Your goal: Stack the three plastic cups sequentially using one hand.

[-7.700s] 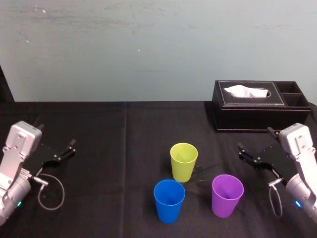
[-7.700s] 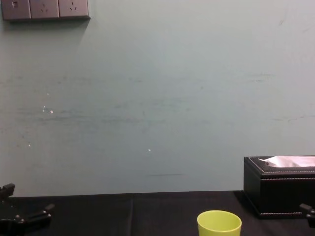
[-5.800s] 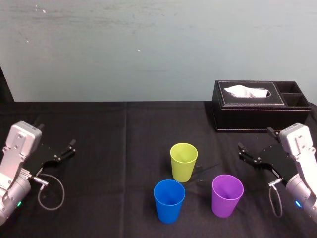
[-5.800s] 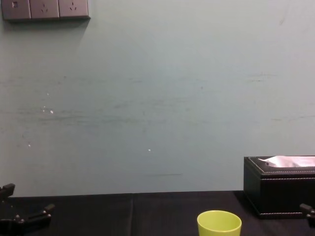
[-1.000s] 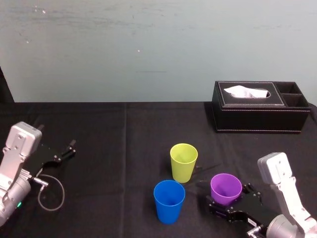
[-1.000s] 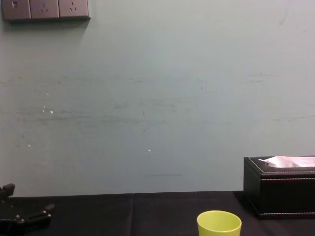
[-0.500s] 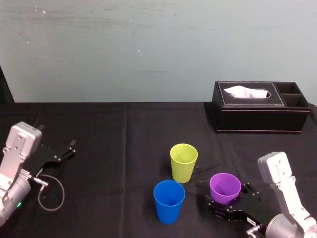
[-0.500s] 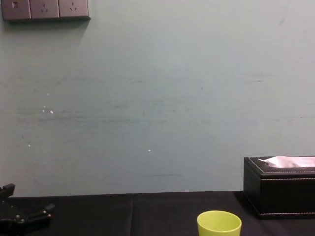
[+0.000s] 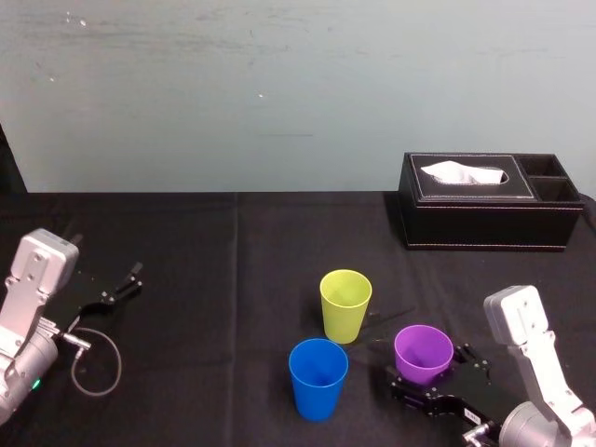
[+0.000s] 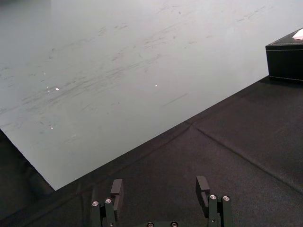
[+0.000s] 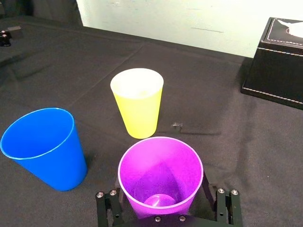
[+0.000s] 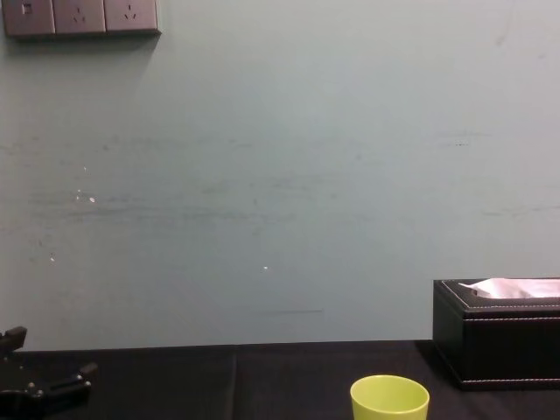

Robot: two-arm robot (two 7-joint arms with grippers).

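Three plastic cups stand upright on the black cloth: the lime-green cup point(image 9: 345, 303) farthest back, the blue cup point(image 9: 318, 377) front left, the purple cup point(image 9: 424, 352) front right. My right gripper point(image 9: 430, 374) sits low around the purple cup point(image 11: 160, 175), one finger on each side, open, with a small gap on at least one side. From the right wrist, the green cup point(image 11: 137, 101) and blue cup point(image 11: 42, 146) lie beyond it. The green cup's rim point(image 12: 389, 398) shows in the chest view. My left gripper point(image 9: 116, 287) rests at the far left, open and holding nothing point(image 10: 159, 187).
A black tissue box point(image 9: 489, 209) with white tissue stands at the back right, behind the cups. A looped cable point(image 9: 93, 358) hangs by the left arm. The cloth between the left arm and the cups is bare. A wall closes off the table's far edge.
Over several seconds my right gripper came from beside the tissue box down to the purple cup and now straddles it. In the last second it barely moved. The left arm stayed still.
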